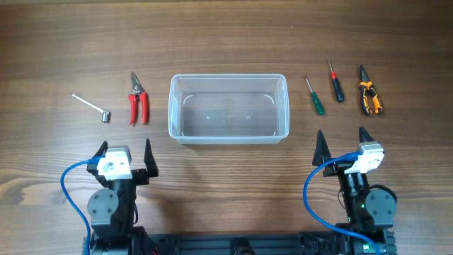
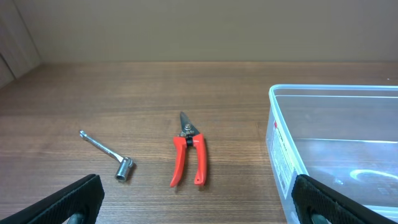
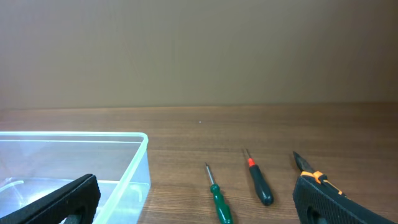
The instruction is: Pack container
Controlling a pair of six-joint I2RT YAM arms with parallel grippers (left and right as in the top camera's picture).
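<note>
Two grippers, both spread wide and both empty: your left gripper [image 1: 125, 147] and your right gripper [image 1: 342, 134] hang by the near edge of the tabletop [image 1: 226, 35], one toward each near corner, with nothing between the fingers. Just beyond them, midway between the left and right edges, sits the container [image 1: 228, 139], a clear tub with nothing in it.

I judge you are at the very start of packing: no tool is lifted and none is in the tub. Toward the left edge from the container lie the red-handled pruners [image 1: 137, 105], near its wall but apart from it, and farther out the L-shaped socket wrench [image 1: 92, 106]. Toward the right edge lie the green screwdriver [image 1: 315, 99], the black screwdriver [image 1: 335, 85] and the orange-and-black pliers [image 1: 369, 98], side by side, not touching.

Your next move likely calls for sending one arm forward and down over its nearest tool: pruners for the left, green screwdriver for the right. Both point roughly at the far edge, so fingers opening left to right should suit them. Everything lies flat on the wood, so you will need to come down low.

Only the overhead view gives you all five tools, both arms and the bare floor of the tub at once. The left wrist view adds the height of the tub's wall and a printed label [image 2: 277, 144] on it. In the right wrist view the pliers sit half hidden behind that gripper's own finger, so judge that pick from overhead.
</note>
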